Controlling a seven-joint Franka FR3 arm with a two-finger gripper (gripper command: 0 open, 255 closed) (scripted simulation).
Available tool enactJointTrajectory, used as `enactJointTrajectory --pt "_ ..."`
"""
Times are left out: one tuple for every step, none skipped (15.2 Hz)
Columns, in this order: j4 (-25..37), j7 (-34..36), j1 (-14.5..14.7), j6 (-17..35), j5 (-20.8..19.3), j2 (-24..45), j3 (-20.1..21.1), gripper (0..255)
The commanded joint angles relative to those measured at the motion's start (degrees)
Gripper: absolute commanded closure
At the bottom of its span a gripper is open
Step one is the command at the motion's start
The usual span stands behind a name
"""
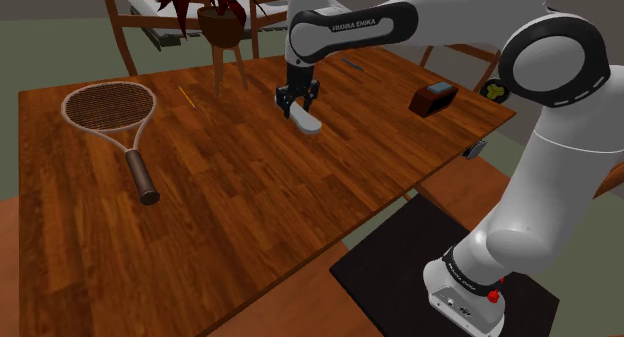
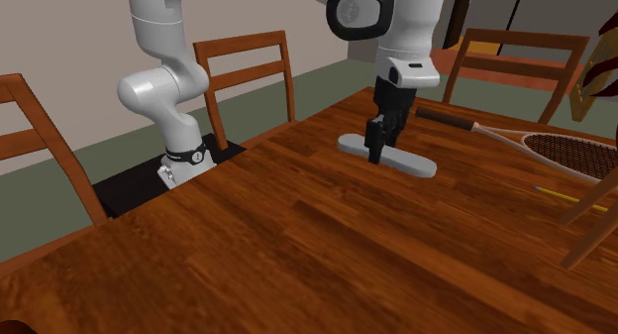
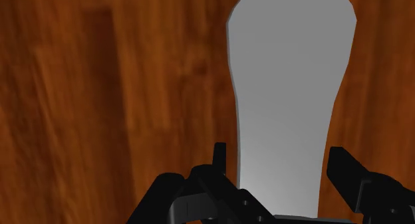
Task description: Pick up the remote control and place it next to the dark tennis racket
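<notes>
On the table [image 1: 250, 205], the grey remote [image 1: 311, 126] lies flat, well apart from the racket [image 1: 108, 109]. Gripper [image 1: 298, 109] is set down over the remote's middle, fingers [image 3: 220, 160] parted and straddling it, close to both sides, no firm clasp evident

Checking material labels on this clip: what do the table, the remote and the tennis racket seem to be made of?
Table: wood, reddish-brown and fairly glossy, with visible grain and plank lines.
Remote: drawn plain light grey and matte, with no buttons or texture, so its material cannot be told.
Tennis racket: pale-looking frame, brownish string mesh and dark brown grip; the frame's material is unclear.
</notes>
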Motion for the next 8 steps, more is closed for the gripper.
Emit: enactJointTrajectory --pt "1.01 -0.1 -0.03 -1.45 0.12 -0.45 0.03 255" --pt "1.57 -0.14 -0.02 -2.16 0.16 -0.6 0.04 255" --pt "2.15 -0.17 -0.02 -2.88 0.2 -0.74 0.06 255" --pt "2.75 -0.21 -0.02 -3.6 0.24 -0.87 0.07 255" --pt "3.34 -0.24 -0.01 -4.3 0.27 -0.99 0.08 255" --pt "4.1 1.03 0.83 -4.56 0.08 -0.44 0.51 255" --pt "4.94 2.29 1.68 -4.86 -0.13 0.16 0.92 255" --pt "5.86 3.54 2.54 -5.18 -0.35 0.81 1.32 255"
